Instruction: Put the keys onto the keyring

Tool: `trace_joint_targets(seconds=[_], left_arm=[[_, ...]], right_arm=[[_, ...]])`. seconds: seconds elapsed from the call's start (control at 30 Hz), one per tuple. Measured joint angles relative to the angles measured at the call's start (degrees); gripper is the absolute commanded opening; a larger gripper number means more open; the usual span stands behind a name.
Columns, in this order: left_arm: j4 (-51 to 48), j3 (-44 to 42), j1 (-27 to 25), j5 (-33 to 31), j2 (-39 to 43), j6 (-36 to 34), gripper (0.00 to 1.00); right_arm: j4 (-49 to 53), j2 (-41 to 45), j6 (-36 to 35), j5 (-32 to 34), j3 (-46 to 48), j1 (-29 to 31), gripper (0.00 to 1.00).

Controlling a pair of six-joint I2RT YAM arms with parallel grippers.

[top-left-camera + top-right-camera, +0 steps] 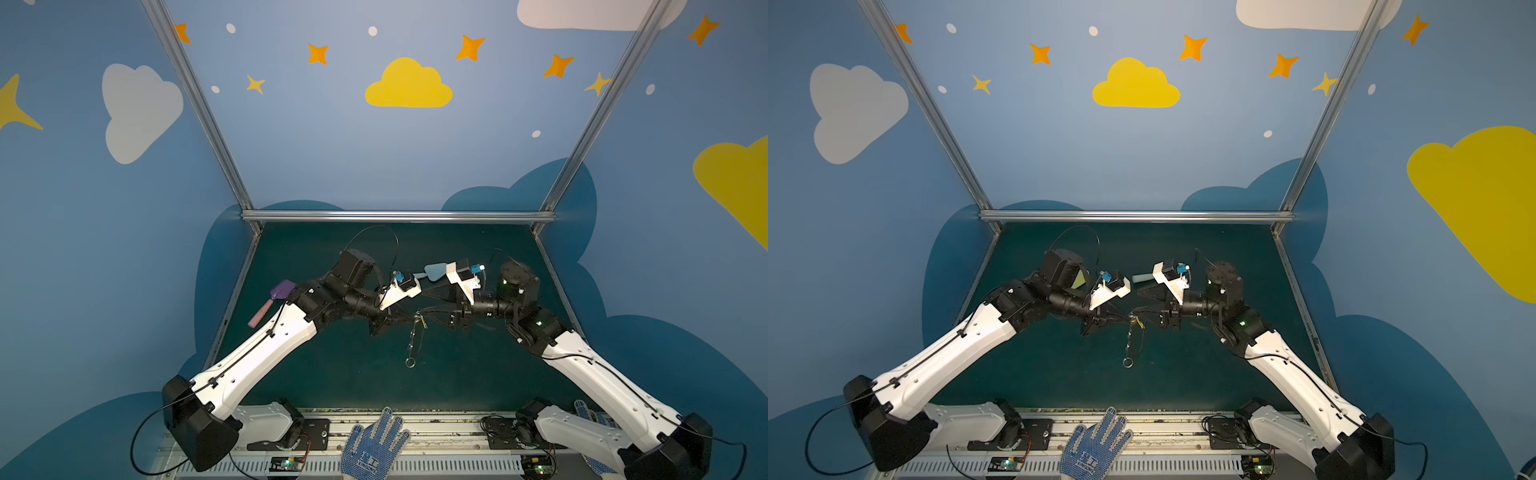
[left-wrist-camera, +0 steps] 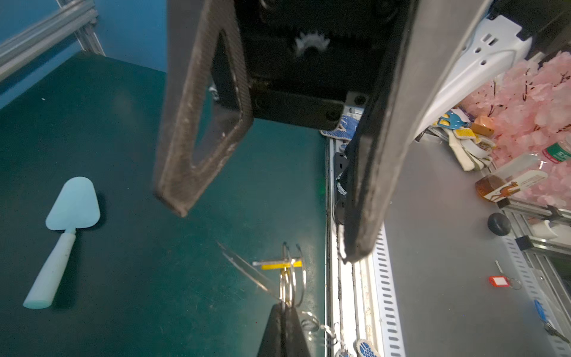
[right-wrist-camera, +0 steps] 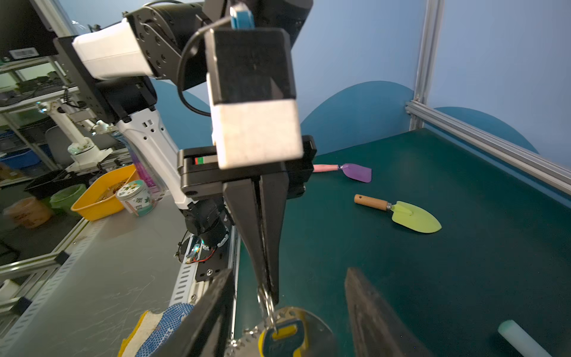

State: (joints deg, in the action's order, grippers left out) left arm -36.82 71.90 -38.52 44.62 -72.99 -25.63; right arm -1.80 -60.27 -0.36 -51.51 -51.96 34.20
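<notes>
1. Dark green counter fills the lower middle of both top views.
2. The right fingers stand wide apart, empty, one on each side of the keyring.
3. The left fingers are pressed together on a metal ring of the keyring, a grey plate hanging at bottom centre of the right wrist view.
4. The keys, with yellow tag, hang just before the plate.

Right wrist view: keyring & keys cut off by pic edge. Both top views: details too small to resolve.
</notes>
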Motion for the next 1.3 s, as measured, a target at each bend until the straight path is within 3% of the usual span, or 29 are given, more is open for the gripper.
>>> trace_joint_targets(seconds=[0.23,0.33,0.53,0.67,0.73,0.8,0.83,1.1,1.3], left_arm=[[-0.48,0.31,0.37,1.16,-0.09,-0.31,0.04],[-0.52,0.31,0.61,1.27,-0.09,-0.31,0.04],[-0.52,0.31,0.68,1.4,-0.22,-0.31,0.04],[-0.52,0.31,0.7,1.4,-0.48,-0.28,0.04],[-0.52,0.31,0.76,1.4,-0.52,-0.28,0.04],[-0.55,0.33,0.81,1.4,-0.52,-0.28,0.04],[-0.55,0.33,0.81,1.4,-0.52,-0.28,0.04],[-0.52,0.33,1.03,1.42,-0.52,-0.28,0.04],[-0.33,0.33,1.18,1.49,-0.52,-0.09,0.04]], right_arm=[[3.04,-1.62,-1.22,-4.33,-0.76,0.0,0.57],[3.87,-2.29,-1.46,-5.42,-0.76,0.0,0.48],[4.68,-2.86,-1.51,-7.08,-1.27,0.02,0.22],[5.6,-3.45,-2.19,-7.82,-2.51,0.02,0.15],[6.1,-3.45,-2.58,-8.13,-2.73,0.02,0.21],[6.88,-3.54,-2.86,-8.2,-3.13,0.02,0.47],[7.28,-3.63,-2.97,-8.17,-3.34,0.02,0.48],[8.15,-4.44,-3.37,-8.57,-3.58,0.17,0.4],[8.66,-4.81,-3.61,-9.09,-3.58,0.46,0.23]])
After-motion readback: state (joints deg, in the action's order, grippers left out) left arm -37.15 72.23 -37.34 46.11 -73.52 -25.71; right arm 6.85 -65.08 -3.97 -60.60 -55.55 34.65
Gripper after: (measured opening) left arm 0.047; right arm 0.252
